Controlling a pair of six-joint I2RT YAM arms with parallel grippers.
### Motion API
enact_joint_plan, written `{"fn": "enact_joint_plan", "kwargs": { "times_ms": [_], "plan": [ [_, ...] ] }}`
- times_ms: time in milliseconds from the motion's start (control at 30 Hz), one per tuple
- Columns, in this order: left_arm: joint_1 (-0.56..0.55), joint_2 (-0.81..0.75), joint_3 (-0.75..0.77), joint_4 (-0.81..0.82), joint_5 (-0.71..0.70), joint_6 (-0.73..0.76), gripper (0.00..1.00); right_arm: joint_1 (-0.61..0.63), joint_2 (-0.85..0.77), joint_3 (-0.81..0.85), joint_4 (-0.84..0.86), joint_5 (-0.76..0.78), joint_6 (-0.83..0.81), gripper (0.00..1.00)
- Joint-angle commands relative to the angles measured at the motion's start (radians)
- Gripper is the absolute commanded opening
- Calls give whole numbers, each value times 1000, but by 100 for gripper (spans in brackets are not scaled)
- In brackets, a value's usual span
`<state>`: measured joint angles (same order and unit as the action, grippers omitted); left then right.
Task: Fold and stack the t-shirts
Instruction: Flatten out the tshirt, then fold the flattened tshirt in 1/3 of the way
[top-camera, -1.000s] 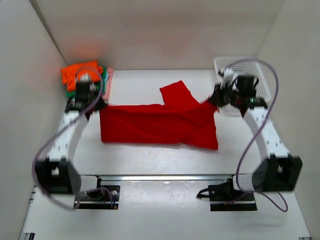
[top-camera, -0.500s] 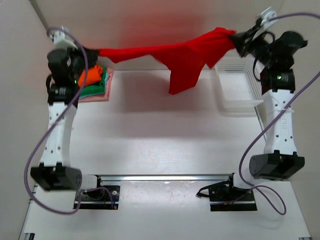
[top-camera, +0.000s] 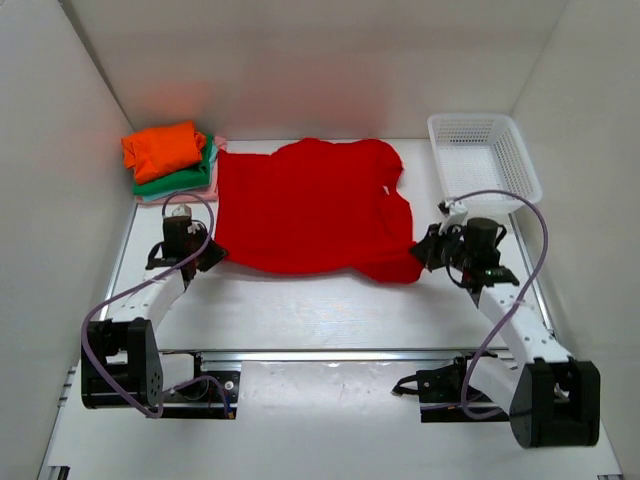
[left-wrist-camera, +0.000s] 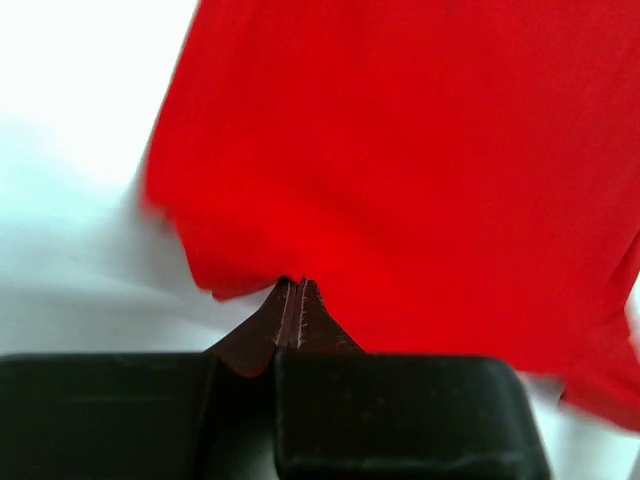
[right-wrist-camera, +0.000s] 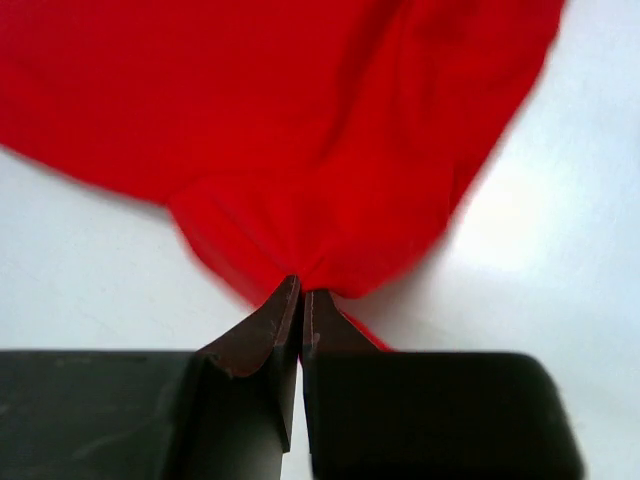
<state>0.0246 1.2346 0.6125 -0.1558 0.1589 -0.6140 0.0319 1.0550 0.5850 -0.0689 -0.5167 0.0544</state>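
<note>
From above, the red shirt (top-camera: 305, 205) lies spread nearly flat in the middle of the table (top-camera: 330, 310), with its neck and sleeves toward the right and its hem toward the left. That view gives me its whole outline, but my fingertips are too small there to judge.

My wrist cameras, though blurred, settle it. My left gripper (left-wrist-camera: 296, 284) is pinched tight on the near left corner of the hem, where the cloth bunches to a point between the tips. My right gripper (right-wrist-camera: 300, 284) is clamped the same way on the shirt's near right corner, with a fold of red gathered around it.

The cloth is a plain bright red, smooth across the body and rumpled along the right side by the sleeve.

Only the top view shows the rest. An orange shirt (top-camera: 165, 148) sits folded on a green shirt (top-camera: 180, 182) at the far left. What looks like a pale pink shirt (top-camera: 217, 150) lies beneath them, just beside the red hem. A white basket (top-camera: 480, 120) stands at the far right, apart from the shirt.
</note>
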Motion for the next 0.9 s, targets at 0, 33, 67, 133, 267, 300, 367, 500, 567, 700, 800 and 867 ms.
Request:
{"fn": "enact_joint_plan", "kwargs": {
  "times_ms": [0,33,67,133,267,300,367,500,567,700,800,867],
  "plan": [
    [-3,-81,-22,36,14,-64,0,-3,-102,-85,80,69,87,0],
    [-5,-98,-40,19,10,-73,0,-12,-139,-137,87,70,114,0],
    [-11,-110,-63,-5,-4,-75,0,-15,-186,-187,80,70,131,0],
    [-11,-161,-112,-22,-15,-99,0,0,-258,-250,75,93,162,0],
    [-14,-248,-250,1,-32,-138,0,42,-296,-312,21,142,194,0],
    [-5,-270,-272,-7,-38,-139,0,46,-280,-303,9,159,194,0],
    [-11,-293,-296,-20,-53,-145,0,69,-242,-284,-9,181,200,0],
    [-11,-320,-327,-16,-73,-153,0,40,-169,-251,-17,140,191,0],
    [-12,-320,-330,2,-88,-148,0,39,-162,-237,-8,138,179,0],
    [-6,-284,-289,18,-107,-133,0,-9,-135,-202,23,95,168,0],
    [-2,-227,-241,15,-127,-121,0,-30,-81,-160,49,76,150,0],
    [-2,-187,-203,30,-125,-110,0,-30,-24,-117,60,76,134,0]
  ]
}}
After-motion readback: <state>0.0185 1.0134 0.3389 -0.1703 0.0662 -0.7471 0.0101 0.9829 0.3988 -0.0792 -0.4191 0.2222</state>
